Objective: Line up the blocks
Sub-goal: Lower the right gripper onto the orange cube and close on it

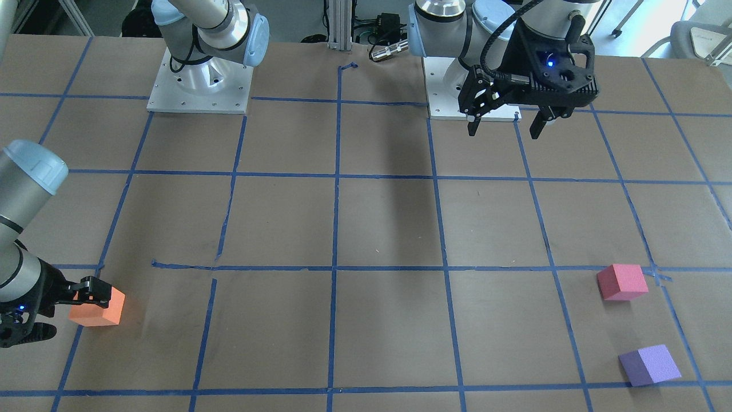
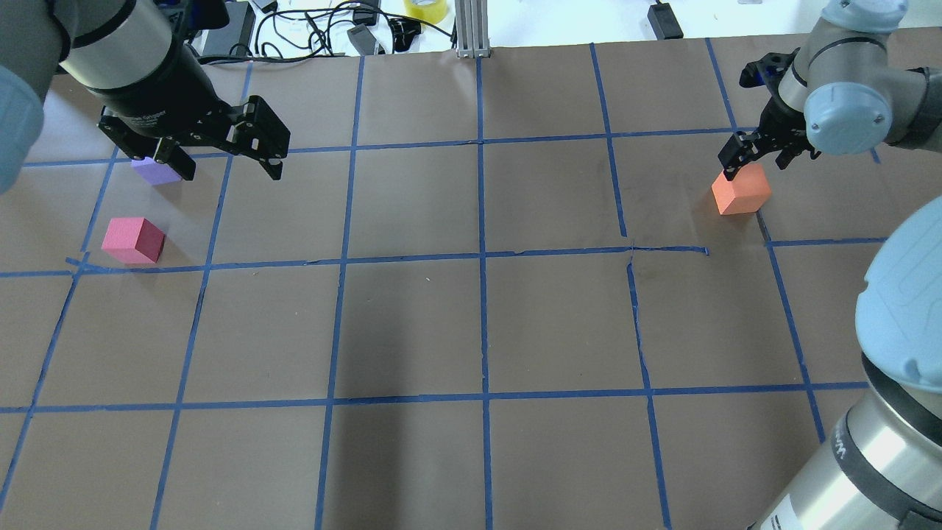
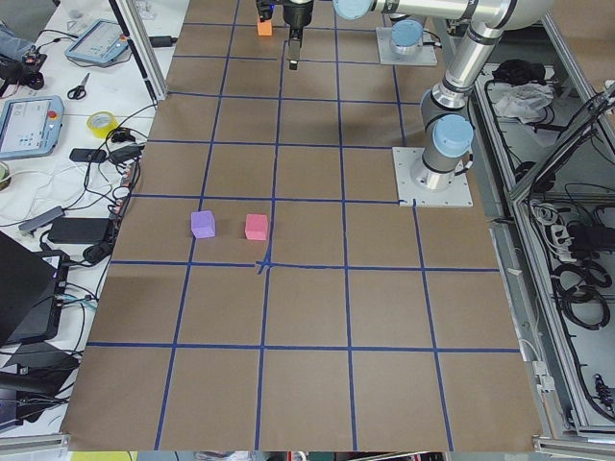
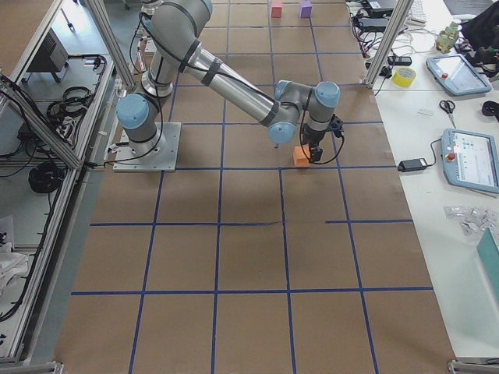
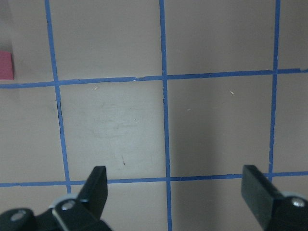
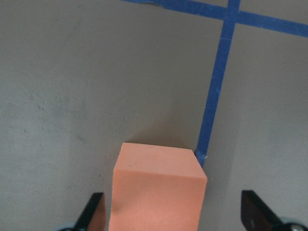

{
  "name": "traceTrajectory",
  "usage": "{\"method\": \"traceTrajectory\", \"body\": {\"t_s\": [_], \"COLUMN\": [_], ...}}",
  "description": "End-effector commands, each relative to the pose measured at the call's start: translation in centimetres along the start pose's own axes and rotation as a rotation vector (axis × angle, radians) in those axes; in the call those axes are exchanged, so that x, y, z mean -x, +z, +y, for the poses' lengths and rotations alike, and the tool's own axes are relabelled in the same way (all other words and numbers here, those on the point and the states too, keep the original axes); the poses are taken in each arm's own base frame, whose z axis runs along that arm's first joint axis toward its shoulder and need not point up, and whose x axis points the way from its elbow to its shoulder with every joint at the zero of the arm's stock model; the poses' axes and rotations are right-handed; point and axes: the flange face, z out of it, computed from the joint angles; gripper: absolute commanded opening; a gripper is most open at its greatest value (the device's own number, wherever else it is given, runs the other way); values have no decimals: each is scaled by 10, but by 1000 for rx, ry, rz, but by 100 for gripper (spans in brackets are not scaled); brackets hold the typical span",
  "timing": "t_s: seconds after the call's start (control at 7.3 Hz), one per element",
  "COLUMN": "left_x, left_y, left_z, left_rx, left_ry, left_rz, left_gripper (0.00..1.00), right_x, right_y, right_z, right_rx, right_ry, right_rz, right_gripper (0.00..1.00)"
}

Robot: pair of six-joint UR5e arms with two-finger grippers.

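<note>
You have the orange block [image 1: 97, 309] sitting on the brown table [image 2: 412, 324] far out on the robot's right, one corner just beside a blue tape line [image 6: 214, 96]; the right gripper [image 6: 175, 216] is low around it with its jaws spread wide, a finger on either side, and the wrist view shows the block nearer one finger with neither pressing it. On the robot's left you see the other two: the pinkish-red block [image 2: 134, 240] lies near a tape crossing; the purple block [image 1: 650, 365] lies near it but apart, farther from the robot's base; neither is touched. The left gripper [image 1: 503, 133] hangs above the table with its jaws wide apart and nothing between them; in your overhead view it partly covers the purple block, and its wrist camera catches only an edge of the pinkish-red one.
</note>
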Motion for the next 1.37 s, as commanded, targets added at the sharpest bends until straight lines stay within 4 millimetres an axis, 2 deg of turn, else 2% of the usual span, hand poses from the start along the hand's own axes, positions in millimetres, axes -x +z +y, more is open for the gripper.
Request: {"method": "traceTrajectory", "body": {"t_s": [0.0,0.14,0.41,0.55,0.68,0.82,0.96,1.1,1.23], "left_x": [0,0,0,0,0,0,0,0,0], "left_y": [0,0,3,4,4,5,5,7,6], "left_z": [0,0,-3,-3,-3,-3,-3,-4,-3], "left_rx": [-1,1,5,8,8,10,10,13,11], "left_ry": [0,0,0,0,0,0,2,2,2], "left_rz": [-2,0,0,0,0,0,0,0,0], "left_gripper": [100,100,100,100,100,100,100,100,100], "right_x": [0,1,0,1,0,0,2,8,29], "right_y": [8,20,32,32,31,30,22,5,-27], "right_z": [-1,-2,-3,-3,-4,-4,-6,-9,-13], "right_rx": [13,32,47,45,41,41,31,9,-27], "right_ry": [32,30,65,65,67,73,115,142,130], "right_rz": [-7,-13,-23,-24,-22,-22,-16,-2,17], "right_gripper": [100,100,100,78,41,12,0,0,0]}}
